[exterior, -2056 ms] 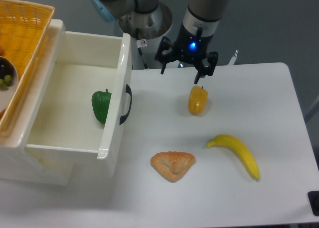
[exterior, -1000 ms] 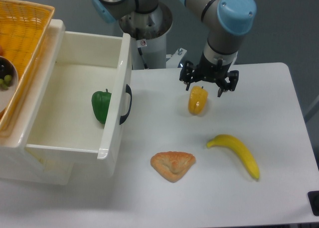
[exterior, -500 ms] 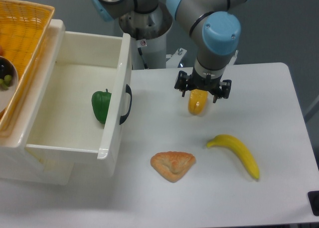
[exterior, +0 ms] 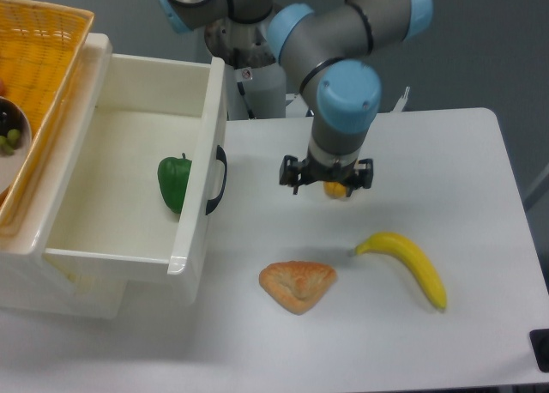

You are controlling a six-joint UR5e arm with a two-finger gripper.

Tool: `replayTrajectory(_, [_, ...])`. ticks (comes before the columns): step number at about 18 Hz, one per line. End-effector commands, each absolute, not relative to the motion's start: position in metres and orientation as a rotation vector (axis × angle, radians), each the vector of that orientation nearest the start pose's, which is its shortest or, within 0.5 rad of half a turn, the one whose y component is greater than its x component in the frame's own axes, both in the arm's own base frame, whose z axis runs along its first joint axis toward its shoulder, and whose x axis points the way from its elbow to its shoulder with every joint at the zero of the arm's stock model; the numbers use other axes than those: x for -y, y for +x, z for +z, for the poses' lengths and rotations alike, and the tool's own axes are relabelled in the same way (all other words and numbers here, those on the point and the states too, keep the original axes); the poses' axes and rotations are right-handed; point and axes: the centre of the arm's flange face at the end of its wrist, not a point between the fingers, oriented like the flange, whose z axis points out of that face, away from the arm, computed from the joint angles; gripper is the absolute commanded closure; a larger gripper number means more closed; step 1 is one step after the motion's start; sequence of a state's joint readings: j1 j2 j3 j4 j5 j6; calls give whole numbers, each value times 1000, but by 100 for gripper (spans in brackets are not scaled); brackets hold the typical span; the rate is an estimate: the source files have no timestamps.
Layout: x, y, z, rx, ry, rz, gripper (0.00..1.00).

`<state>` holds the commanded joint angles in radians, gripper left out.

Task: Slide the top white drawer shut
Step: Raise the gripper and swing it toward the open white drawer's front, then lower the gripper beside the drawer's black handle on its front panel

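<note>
- glossy white plastic top drawer (exterior: 204,166) with black curved handle — pulled wide open, green pepper (exterior: 174,182) inside
- gripper (exterior: 326,178) fingers spread, hovering over the small yellow pepper (exterior: 335,188) — right of the handle

The deep, glossy white plastic top drawer (exterior: 120,178) stands pulled far out from its white cabinet over the white table's left side, its flat front panel (with one curved black handle) facing right, a green pepper inside.

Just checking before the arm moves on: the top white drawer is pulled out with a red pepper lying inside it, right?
Not quite. The top white drawer is pulled out, but the pepper lying inside it is green, not red, as the fixed camera view shows.
</note>
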<state>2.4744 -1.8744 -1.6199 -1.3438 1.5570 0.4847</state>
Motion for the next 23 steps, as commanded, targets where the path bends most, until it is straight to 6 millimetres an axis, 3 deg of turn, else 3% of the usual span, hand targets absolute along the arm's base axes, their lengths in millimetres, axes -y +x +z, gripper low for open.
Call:
replayTrajectory(15, [-495,-329,305,554,-3185,-218,0])
replayTrajectory(23, [-500,-321,304,530,-3192,-220,0])
